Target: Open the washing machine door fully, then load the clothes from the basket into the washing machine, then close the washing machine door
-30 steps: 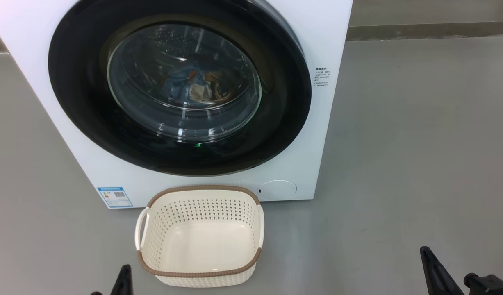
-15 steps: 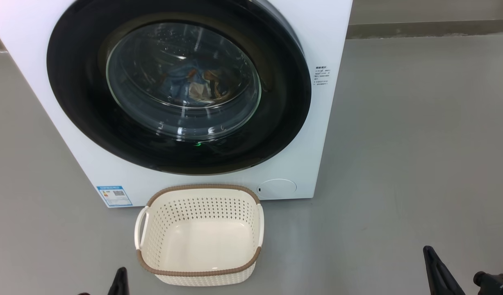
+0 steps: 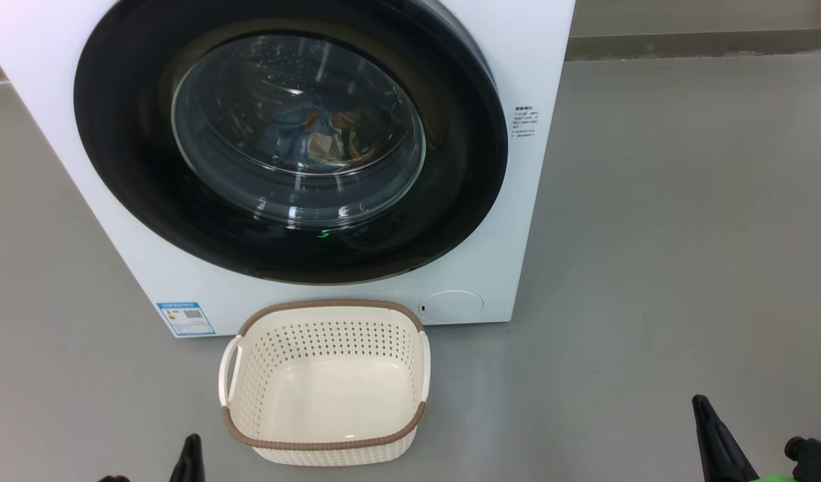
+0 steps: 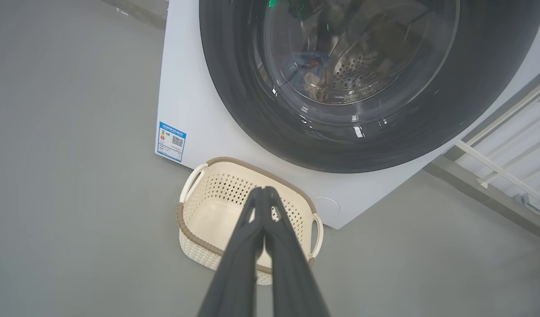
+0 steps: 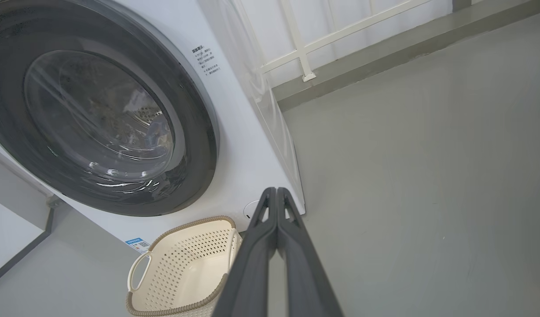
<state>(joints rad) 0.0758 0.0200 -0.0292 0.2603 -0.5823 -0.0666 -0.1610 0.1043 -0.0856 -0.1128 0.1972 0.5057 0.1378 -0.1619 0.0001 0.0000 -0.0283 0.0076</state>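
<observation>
Perforated cream basket (image 3: 324, 445) before glossy round washing machine door (image 3: 136, 174).

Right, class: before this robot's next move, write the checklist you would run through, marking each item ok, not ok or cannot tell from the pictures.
1. The washing machine door sits flush against the washing machine: ok.
2. That door is fully latched: cannot tell.
3. The clothes lie inside, behind its glass: ok.
4. The basket is empty: ok.
5. The left gripper is shut and holds nothing: ok.
6. The right gripper is shut, holds nothing and is clear of the door: ok.
</observation>
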